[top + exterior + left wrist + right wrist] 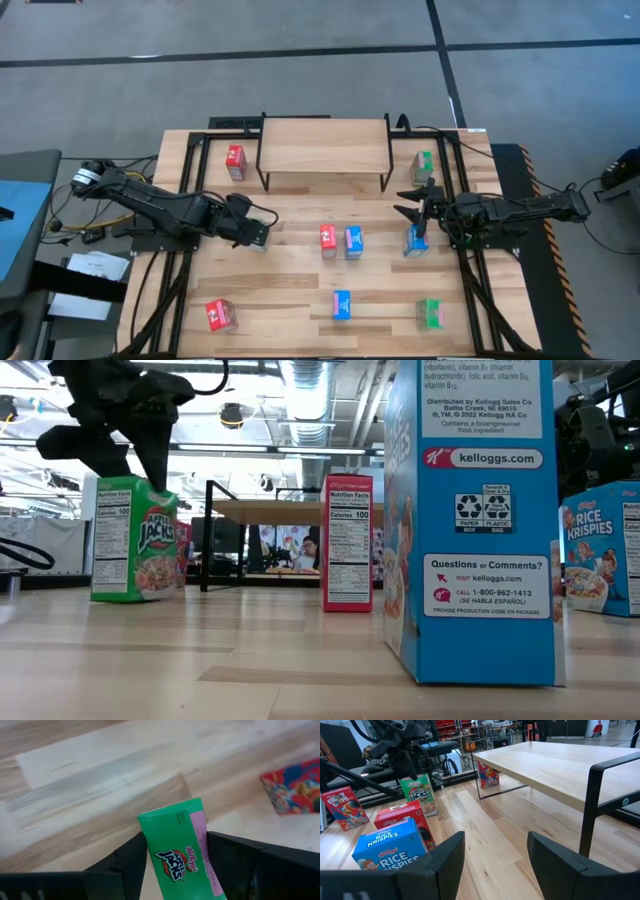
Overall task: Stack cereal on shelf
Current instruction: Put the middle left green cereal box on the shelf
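Note:
My left gripper [256, 233] is shut on a green Apple Jacks cereal box [180, 851] left of the table's middle. The box also shows in the low view [133, 540]; in the high view the gripper hides it. My right gripper [408, 201] is open and empty, level above the table, right of the shelf's [324, 148] front and just beyond a blue box [416, 240]. The shelf, a light wooden top on black legs, stands at the far middle with nothing on it. Other red, blue and green boxes stand about the table. My left gripper pinches the green box's upper end [150, 851] between its two fingers, one on each broad face. The fingers come from above, pointing down, and lie across the narrow top. The box stands upright with its base [130, 596] on the table.
A red box [235, 160] and a green box [423, 165] flank the shelf. A red box [328, 240] and a blue box [352, 241] stand mid-table. A red box [220, 315], a blue box [342, 305] and a green box [430, 314] stand near the front edge.

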You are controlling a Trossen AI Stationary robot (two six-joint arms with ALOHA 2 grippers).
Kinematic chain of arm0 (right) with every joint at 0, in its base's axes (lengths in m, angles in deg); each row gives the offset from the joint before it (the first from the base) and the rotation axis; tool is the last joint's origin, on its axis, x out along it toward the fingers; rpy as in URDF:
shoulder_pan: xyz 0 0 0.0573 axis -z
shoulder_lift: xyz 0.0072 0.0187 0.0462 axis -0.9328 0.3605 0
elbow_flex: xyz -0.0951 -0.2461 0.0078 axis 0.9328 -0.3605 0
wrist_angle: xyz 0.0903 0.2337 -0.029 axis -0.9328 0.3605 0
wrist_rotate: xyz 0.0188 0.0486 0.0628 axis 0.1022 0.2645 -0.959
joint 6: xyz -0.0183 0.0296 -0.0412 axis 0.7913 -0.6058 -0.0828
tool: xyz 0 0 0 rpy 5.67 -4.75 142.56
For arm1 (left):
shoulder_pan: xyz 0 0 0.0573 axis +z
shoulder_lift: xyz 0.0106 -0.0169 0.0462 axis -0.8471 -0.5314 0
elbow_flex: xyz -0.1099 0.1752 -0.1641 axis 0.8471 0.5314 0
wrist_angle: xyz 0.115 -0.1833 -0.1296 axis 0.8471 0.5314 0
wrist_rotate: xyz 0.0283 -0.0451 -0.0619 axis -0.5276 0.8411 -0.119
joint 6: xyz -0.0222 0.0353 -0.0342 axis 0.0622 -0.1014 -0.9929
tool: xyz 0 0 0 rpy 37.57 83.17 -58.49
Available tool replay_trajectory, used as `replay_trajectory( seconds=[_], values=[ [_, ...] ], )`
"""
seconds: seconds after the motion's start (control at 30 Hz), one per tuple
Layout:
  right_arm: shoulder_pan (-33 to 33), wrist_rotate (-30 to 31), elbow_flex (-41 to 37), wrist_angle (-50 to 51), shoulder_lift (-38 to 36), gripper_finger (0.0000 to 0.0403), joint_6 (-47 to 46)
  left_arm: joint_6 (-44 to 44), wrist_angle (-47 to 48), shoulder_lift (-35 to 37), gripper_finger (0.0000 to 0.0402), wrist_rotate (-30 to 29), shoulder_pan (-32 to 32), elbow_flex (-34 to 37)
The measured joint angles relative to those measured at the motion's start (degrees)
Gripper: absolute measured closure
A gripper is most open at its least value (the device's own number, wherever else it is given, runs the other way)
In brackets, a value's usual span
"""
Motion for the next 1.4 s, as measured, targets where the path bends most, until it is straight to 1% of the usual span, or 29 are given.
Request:
replay_trajectory(
  seconds=[0.2, 0.33, 0.47, 0.63, 0.8, 0.93, 1.07, 1.27, 1.4],
  values=[
    [0.0, 0.0, 0.0, 0.0, 0.0, 0.0163, 0.0, 3.6, -2.5, 1.6, 0.0221, 1.2, 0.0, 0.0],
    [0.0, 0.0, 0.0, 0.0, 0.0, 0.0163, 0.0, 5.9, -2.2, 3.4, 0.0221, 1.2, 0.0, -0.8],
    [0.0, 0.0, 0.0, 0.0, 0.0, 0.0163, 0.0, 10.9, -2.4, 4.7, 0.0221, -0.4, 0.0, -4.3],
    [0.0, 0.0, 0.0, 0.0, 0.0, 0.0163, 0.0, 20.3, -0.8, 4.8, 0.0221, -2.9, 1.1, -11.6],
    [0.0, 0.0, 0.0, 0.0, 0.0, 0.0163, 0.0, 33.9, 0.0, 4.8, 0.0221, -3.5, 6.4, -18.7],
    [0.0, 0.0, 0.0, 0.0, 0.0, 0.0163, 0.0, 47.2, 0.7, 4.8, 0.0221, -3.3, 12.9, -24.3],
    [0.0, 0.0, 0.0, 0.0, 0.0, 0.0163, 0.0, 60.8, 0.9, 4.8, 0.0221, -1.6, 20.1, -28.6],
    [0.0, 0.0, 0.0, 0.0, 0.0, 0.0163, 0.0, 82.1, -0.4, 4.8, 0.0221, -1.4, 30.0, -33.3],
    [0.0, 0.0, 0.0, 0.0, 0.0, 0.0163, 0.0, 91.2, -3.5, 4.7, 0.0221, -1.4, 35.5, -35.0]
  ],
)
